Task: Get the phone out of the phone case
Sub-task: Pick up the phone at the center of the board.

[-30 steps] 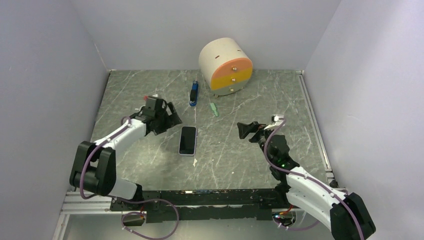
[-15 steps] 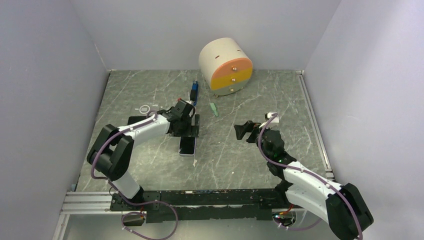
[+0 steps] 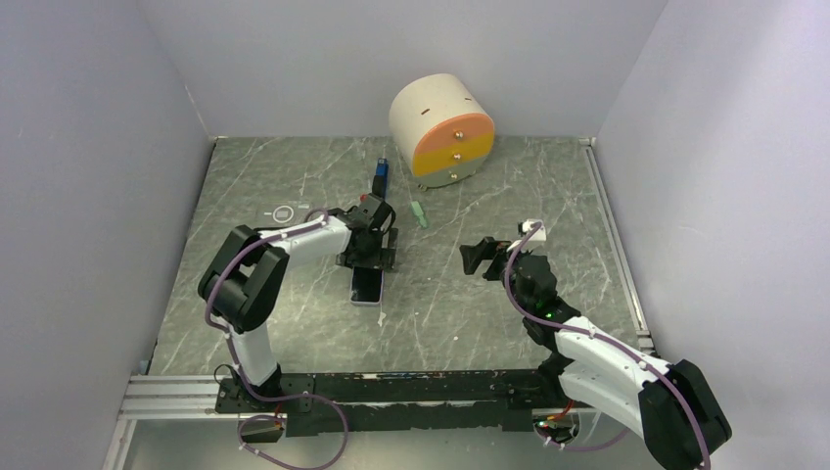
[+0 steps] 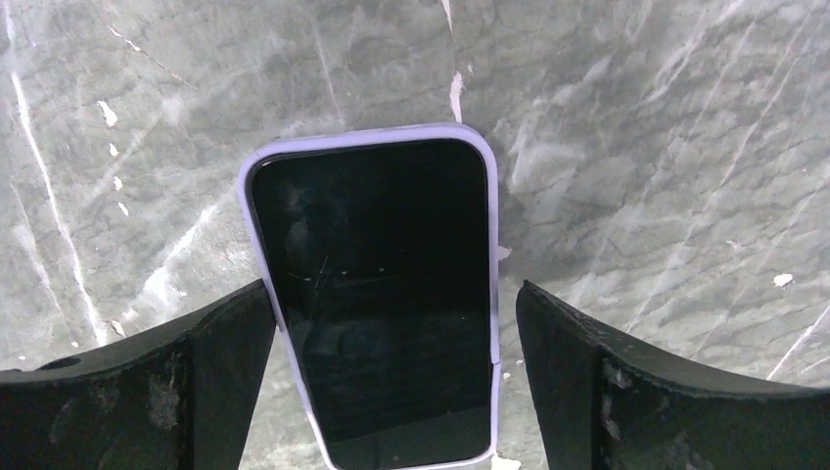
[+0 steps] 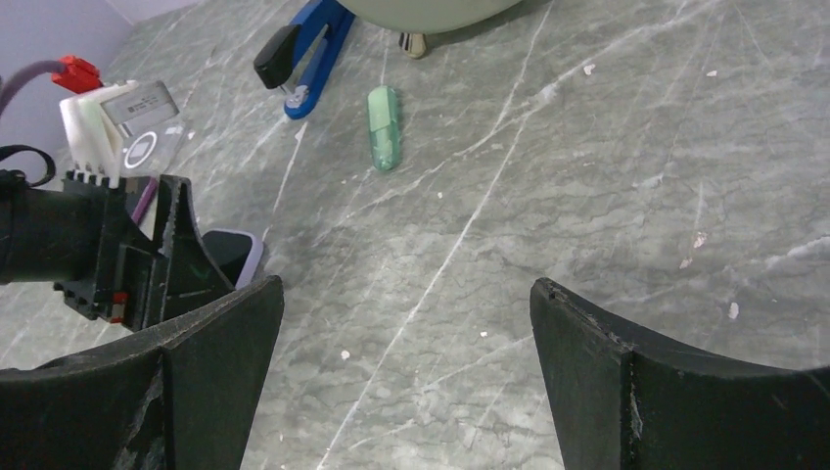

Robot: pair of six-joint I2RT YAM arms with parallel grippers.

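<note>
Left gripper (image 3: 369, 258) hung over the phone (image 4: 382, 304) — screen-up in its lilac phone case (image 4: 494, 284) — fingers (image 4: 147, 392) spread either side. Right gripper (image 3: 479, 257), jaws apart, hovered well right of the phone.

A cream drum-shaped box (image 3: 431, 113), its front banded orange and yellow, stands at the far edge of the grey marbled table (image 3: 264, 176). A blue stapler (image 3: 380, 183) lies just left of it. A pale green capsule-shaped piece (image 3: 420, 213) lies near the stapler, not touching it.
</note>
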